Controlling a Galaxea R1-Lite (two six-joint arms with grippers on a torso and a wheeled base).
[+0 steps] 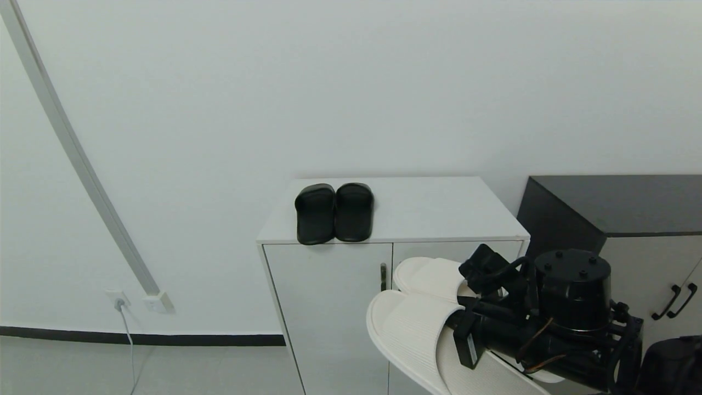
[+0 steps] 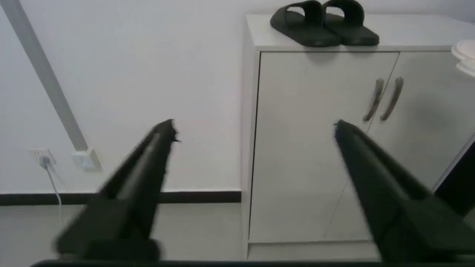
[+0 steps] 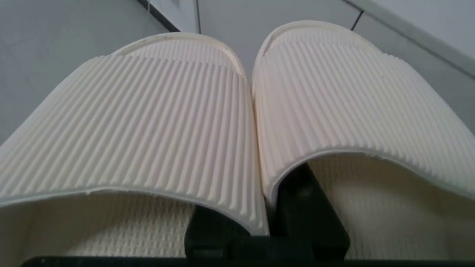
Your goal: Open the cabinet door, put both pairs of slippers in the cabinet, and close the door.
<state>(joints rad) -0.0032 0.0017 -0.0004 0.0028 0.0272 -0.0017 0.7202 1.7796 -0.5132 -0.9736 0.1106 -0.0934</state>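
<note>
Presently the white slippers (image 1: 422, 323) hang as a pair in the right gripper (image 1: 466, 312), whose jaws are closed on their adjoining straps, just in front of the cabinet (image 1: 329, 307). The black slippers (image 1: 334, 213) sit on its top. Both doors are shut. The left gripper (image 2: 252, 127) is spread wide and holds nothing. Risk: the held pair crowds the right door, so swinging it open could strike them and loosen the pinch.
</note>
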